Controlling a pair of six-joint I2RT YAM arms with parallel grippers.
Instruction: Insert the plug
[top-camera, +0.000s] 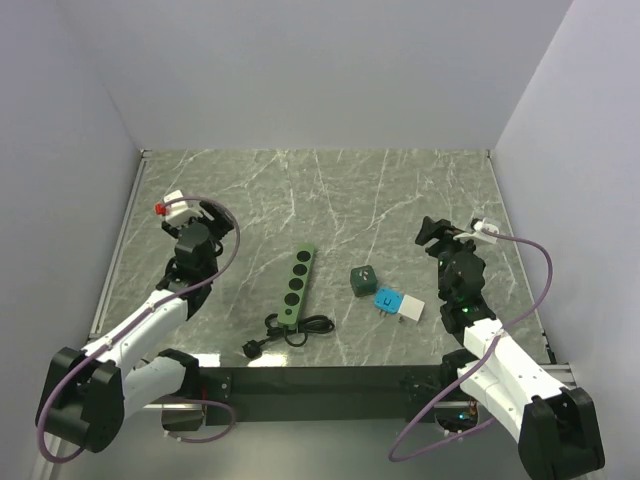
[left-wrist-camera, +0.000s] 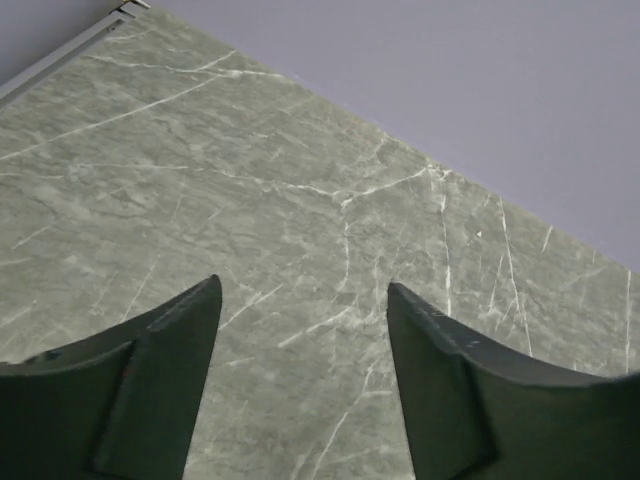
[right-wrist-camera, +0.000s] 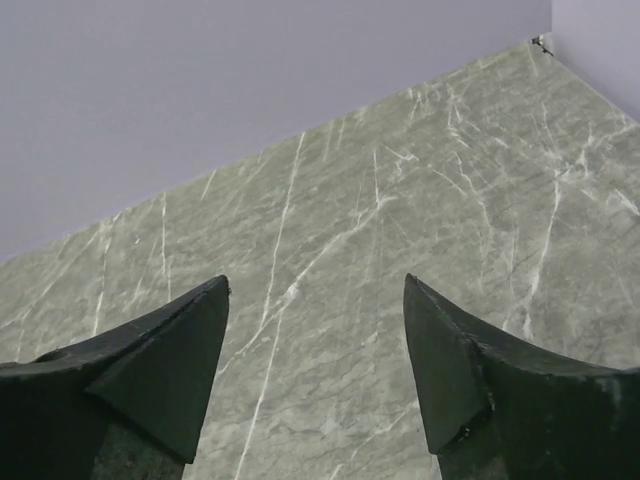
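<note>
Only the top view shows us the power strip (top-camera: 297, 285) and the green plug (top-camera: 363, 281) just right of it. In the wrist views we see marble table (left-wrist-camera: 300, 150) between the fingers. The left gripper (left-wrist-camera: 300, 290) and the right gripper (right-wrist-camera: 315, 285) stand open (nothing held), well apart from the plug.

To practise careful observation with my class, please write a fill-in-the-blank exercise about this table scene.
1. The power strip is coloured ____.
2. The left claw and the right claw both stand ____, holding nothing.
3. The white adapter lies closer to the ____ claw.
4. The cord beside the strip is coloured ____.

Missing words: green; open; right; black.
</note>
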